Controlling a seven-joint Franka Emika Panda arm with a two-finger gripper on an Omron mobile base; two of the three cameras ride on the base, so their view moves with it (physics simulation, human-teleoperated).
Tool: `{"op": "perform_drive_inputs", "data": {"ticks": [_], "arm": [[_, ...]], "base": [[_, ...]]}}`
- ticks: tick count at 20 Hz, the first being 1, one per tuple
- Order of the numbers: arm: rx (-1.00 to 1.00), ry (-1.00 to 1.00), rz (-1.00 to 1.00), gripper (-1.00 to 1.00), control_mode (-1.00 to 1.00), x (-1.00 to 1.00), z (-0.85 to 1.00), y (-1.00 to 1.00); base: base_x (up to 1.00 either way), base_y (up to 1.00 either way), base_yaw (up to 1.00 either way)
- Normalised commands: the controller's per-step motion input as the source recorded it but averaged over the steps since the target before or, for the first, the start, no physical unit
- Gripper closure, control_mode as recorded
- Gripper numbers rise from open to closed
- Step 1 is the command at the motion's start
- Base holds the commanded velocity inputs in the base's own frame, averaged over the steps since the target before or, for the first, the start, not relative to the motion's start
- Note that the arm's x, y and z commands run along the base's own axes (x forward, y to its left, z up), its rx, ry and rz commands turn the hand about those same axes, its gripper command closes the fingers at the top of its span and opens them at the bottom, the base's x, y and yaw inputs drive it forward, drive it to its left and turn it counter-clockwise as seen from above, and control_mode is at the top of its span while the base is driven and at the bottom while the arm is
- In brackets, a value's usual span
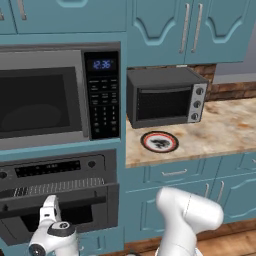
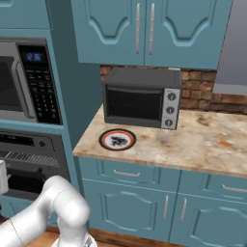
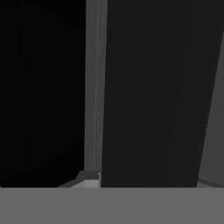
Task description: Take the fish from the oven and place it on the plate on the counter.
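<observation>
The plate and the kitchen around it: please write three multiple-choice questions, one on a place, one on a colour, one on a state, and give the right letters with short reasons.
1. Where does the plate lie?
A. on the counter, in front of the toaster oven
B. inside the microwave
C. on the floor

2. What colour is the plate's rim?
A. blue
B. red-orange
C. green

3. What lies on the plate?
A. a fish
B. a cup
C. nothing, only its dark painted motif

Answers: 1 A, it sits on the marbled stone before the black toaster oven. 2 B, a red-orange ring bounds it. 3 C, both base views show its face bare.
</observation>
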Motion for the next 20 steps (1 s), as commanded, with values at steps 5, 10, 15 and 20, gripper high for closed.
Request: {"op": "perform_drive_inputs", "data": {"ticks": [5, 10, 15, 20], "arm": [[0.00, 0.04, 0.00, 1.00, -1.00, -0.89, -0.99, 0.08], [0.00, 0.04, 0.00, 1.00, -1.00, -0.90, -1.00, 0.08], [0.00, 0.05, 0.00, 1.00, -1.00, -0.89, -1.00, 0.08], [0.00, 0.01, 0.00, 1.00, -1.00, -0.95, -1.00, 0.12]], "base": [[0.00, 0.00, 0.00], [0.00, 0.00, 0.00], [0.00, 0.00, 0.00], [0.00, 0.00, 0.00]]}}
